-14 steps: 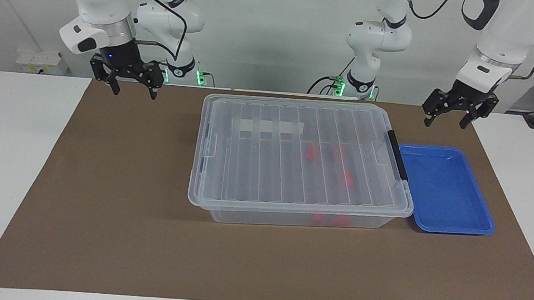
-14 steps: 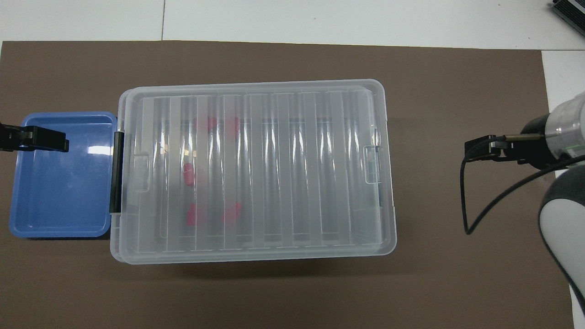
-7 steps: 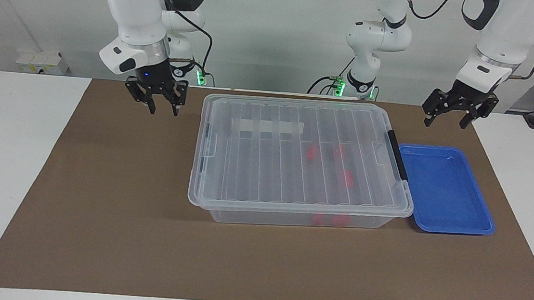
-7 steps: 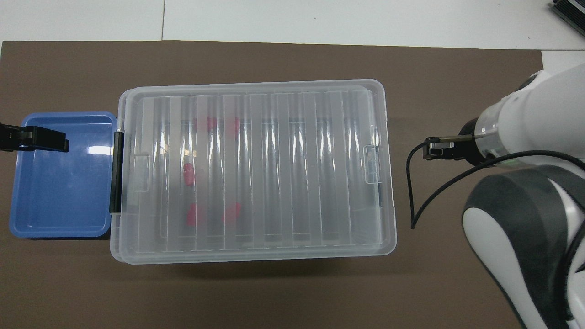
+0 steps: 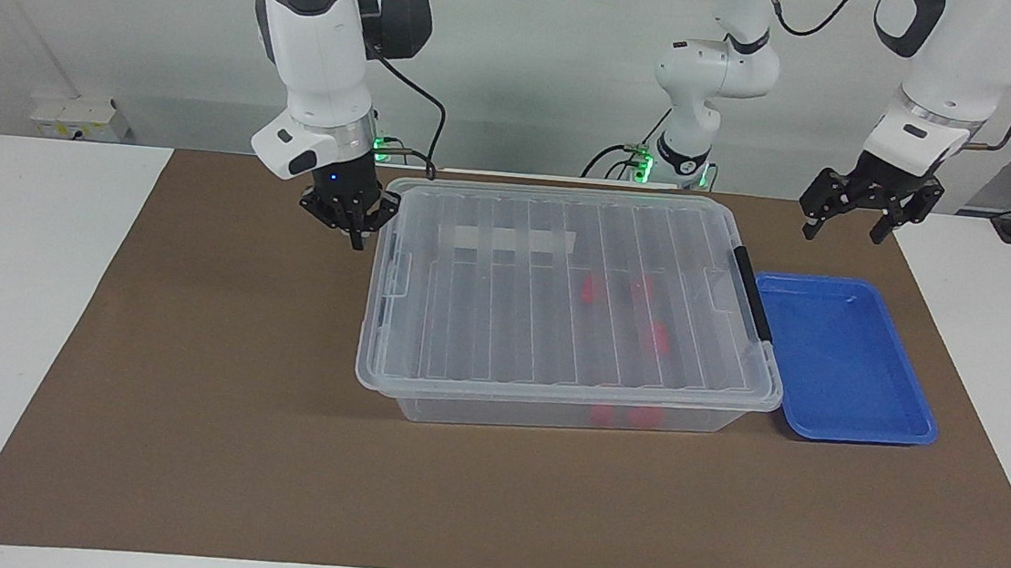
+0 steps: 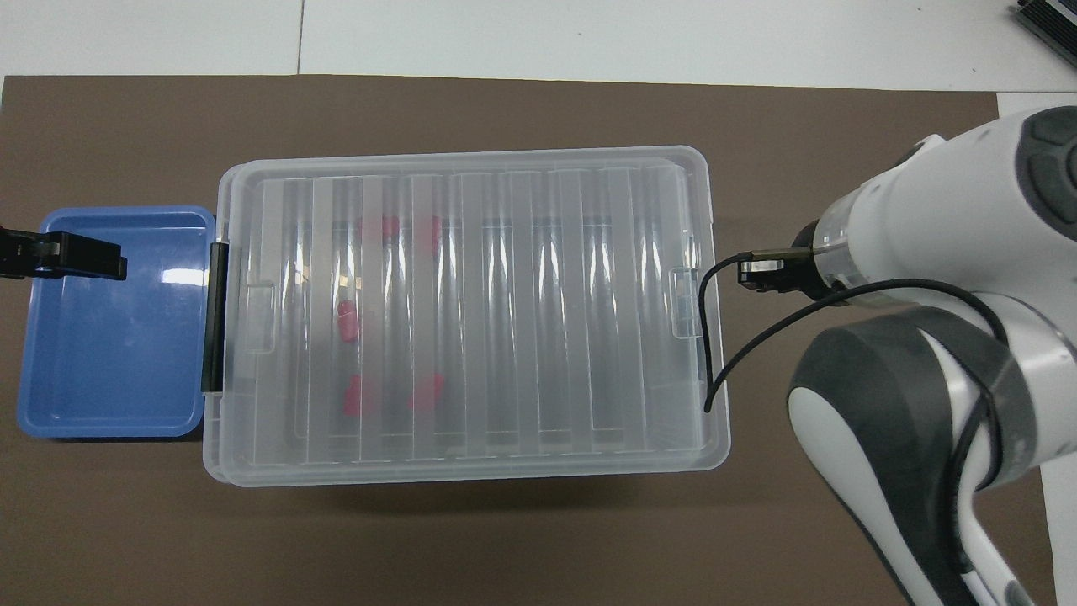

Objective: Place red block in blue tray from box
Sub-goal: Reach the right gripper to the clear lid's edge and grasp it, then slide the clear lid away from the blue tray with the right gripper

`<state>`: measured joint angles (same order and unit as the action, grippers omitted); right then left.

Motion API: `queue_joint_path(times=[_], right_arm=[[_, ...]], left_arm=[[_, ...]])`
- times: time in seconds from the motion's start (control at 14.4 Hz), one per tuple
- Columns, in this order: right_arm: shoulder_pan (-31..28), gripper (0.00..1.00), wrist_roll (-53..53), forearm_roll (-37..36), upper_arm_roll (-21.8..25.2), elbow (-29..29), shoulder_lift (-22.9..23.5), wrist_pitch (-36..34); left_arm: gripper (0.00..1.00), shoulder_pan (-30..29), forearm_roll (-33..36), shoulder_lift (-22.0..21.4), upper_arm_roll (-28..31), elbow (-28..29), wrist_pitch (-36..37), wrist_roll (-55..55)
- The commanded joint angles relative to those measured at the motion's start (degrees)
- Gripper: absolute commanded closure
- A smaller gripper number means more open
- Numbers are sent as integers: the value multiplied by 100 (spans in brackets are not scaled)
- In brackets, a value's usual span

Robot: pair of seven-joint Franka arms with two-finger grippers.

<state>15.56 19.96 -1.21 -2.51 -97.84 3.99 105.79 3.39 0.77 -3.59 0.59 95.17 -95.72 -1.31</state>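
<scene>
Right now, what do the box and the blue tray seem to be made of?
The box looks like clear, glossy plastic: red blocks show through its ribbed lid. The blue tray seems opaque, shiny moulded plastic: it has rounded corners and a bright glare patch.

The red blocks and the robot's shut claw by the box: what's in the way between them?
The box's clear ribbed lid and end wall. The facing view shows the right gripper outside that end, with the red blocks sealed inside.

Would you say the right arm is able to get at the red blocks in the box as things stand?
Probably not: the lid covers the box, shutting in the red blocks. The right gripper, shut, hangs beside the box's end.
</scene>
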Motion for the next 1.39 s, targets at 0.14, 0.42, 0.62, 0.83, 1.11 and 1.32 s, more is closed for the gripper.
queue_joint_path(times=[0.14, 0.42, 0.62, 0.83, 1.11, 1.32], right_arm=[[333, 100, 367, 69, 5, -43, 356, 381], [370, 1, 562, 69, 13, -34, 418, 276], [211, 2, 483, 60, 13, -78, 392, 319], [193, 2, 483, -19, 22, -314, 304, 363], [123, 2, 299, -19, 31, -667, 154, 425], [-17, 3, 211, -19, 31, -710, 146, 425]], left_arm=[[0, 4, -85, -98, 29, 64, 71, 43], [0, 4, -85, -98, 29, 64, 79, 34], [0, 4, -85, -98, 29, 64, 79, 43], [0, 4, -85, -98, 29, 64, 79, 34], [0, 4, -85, -98, 29, 64, 79, 43], [0, 4, -85, -98, 29, 64, 79, 43]])
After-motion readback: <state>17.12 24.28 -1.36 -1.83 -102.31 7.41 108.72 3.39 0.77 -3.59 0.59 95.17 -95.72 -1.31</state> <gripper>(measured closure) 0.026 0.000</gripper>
